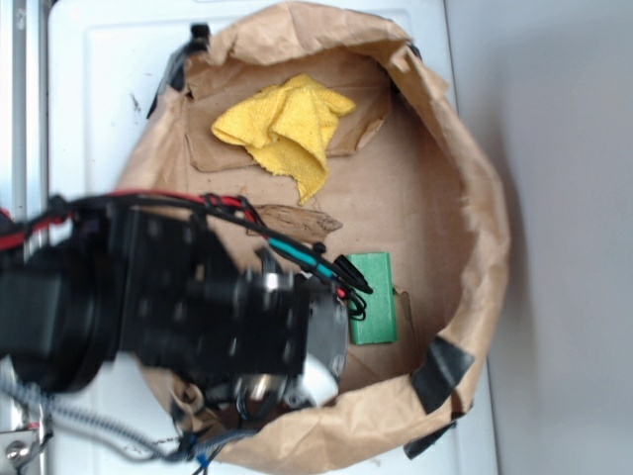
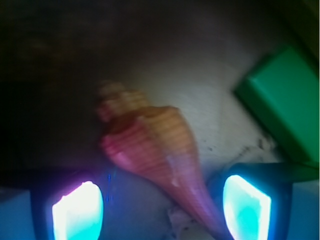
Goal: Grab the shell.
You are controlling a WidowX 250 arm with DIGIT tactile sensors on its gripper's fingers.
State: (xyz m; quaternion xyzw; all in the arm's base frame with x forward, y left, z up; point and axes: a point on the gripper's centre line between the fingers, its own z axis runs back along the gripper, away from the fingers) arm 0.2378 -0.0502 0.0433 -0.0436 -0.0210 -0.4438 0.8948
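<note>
Lining white table (image 1: 109,79): crumpled brown paper (image 1: 415,198).

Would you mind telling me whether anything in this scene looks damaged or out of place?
The brown paper liner is crumpled, with torn edges near the yellow cloth, which lies bunched rather than flat. The shell lies intact between the open fingers, beside the green block.
</note>
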